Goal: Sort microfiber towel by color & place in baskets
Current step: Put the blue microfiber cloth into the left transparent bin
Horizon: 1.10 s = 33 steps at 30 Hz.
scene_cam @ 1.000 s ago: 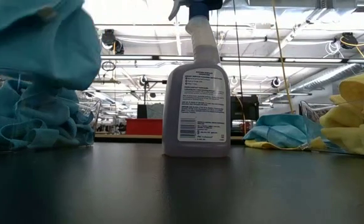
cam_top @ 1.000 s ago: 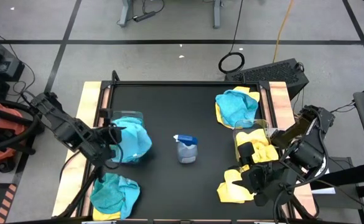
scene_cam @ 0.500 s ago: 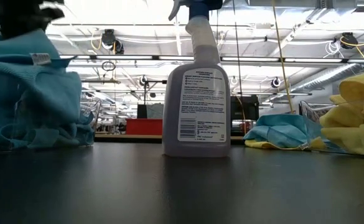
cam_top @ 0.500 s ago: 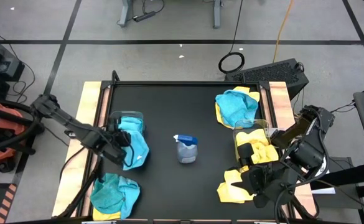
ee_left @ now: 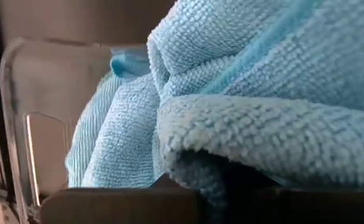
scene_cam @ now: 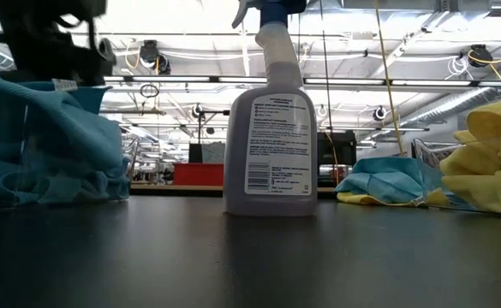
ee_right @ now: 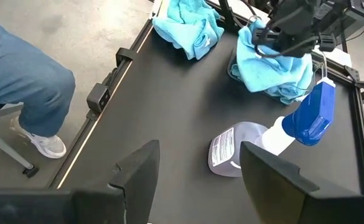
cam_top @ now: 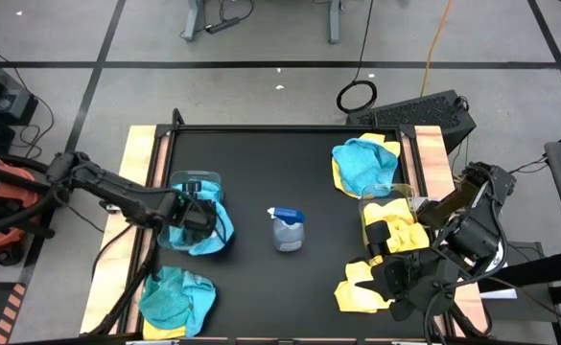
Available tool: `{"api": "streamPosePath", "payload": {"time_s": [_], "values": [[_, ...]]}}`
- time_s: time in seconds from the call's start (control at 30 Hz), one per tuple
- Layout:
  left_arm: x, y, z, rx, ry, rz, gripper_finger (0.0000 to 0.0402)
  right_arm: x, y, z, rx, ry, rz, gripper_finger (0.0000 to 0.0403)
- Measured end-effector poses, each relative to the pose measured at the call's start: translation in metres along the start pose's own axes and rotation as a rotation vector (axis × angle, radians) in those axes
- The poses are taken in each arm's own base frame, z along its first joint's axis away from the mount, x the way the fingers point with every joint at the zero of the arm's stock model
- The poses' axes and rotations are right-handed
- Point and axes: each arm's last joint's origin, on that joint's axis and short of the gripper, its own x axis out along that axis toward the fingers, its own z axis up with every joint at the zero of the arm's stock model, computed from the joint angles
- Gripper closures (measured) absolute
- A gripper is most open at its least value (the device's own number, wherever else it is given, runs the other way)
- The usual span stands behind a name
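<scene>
Left gripper [cam_top: 192, 209] at table's 9 o'clock, fingers pinched shut on teal towel [cam_top: 208, 220], over left basket [cam_top: 192, 178]: teal bin. Right gripper [cam_top: 387, 273], 4 o'clock, fingers parted, empty, beside yellow towels [cam_top: 362, 287].

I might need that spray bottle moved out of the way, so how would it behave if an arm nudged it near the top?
The spray bottle stands upright, tall on a narrow base in the low view, so a high nudge would probably tip it. Its smooth plastic on the smooth black table might slide instead if pushed low.
</scene>
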Motion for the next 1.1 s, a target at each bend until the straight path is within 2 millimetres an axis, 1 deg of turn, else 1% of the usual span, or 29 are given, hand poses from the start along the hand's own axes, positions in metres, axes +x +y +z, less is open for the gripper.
{"api": "streamPosePath", "payload": {"time_s": [0.13, 0.23, 0.4, 0.6, 0.7, 0.77, 0.93, 1.1], "values": [[0.011, 0.005, 0.005, -0.030, 0.061, -0.016, 0.0387, 0.003, 0.001, -0.001, 0.010, -0.004, 0.000, 0.0188], [0.018, 0.008, 0.008, -0.034, 0.104, -0.037, 0.0362, 0.009, 0.004, -0.004, 0.002, 0.015, 0.003, 0.0188], [0.028, 0.013, 0.011, -0.070, 0.164, -0.087, 0.0294, 0.018, 0.008, -0.012, -0.001, 0.055, -0.004, 0.0188], [0.032, 0.020, 0.010, -0.111, 0.218, -0.114, 0.0202, 0.020, 0.009, -0.013, 0.010, 0.062, -0.004, 0.0188], [0.024, 0.024, 0.006, -0.116, 0.291, -0.107, 0.0171, 0.019, 0.010, -0.014, 0.005, 0.060, -0.002, 0.0188], [0.016, 0.028, 0.006, -0.122, 0.336, -0.098, 0.0161, 0.018, 0.011, -0.014, -0.001, 0.059, 0.000, 0.0188], [-0.009, 0.037, 0.013, -0.133, 0.363, -0.090, 0.0158, 0.018, 0.012, -0.014, -0.011, 0.059, 0.001, 0.0188], [-0.033, 0.045, 0.026, -0.151, 0.303, -0.100, 0.0158, 0.018, 0.012, -0.014, -0.013, 0.057, -0.003, 0.0188]]}}
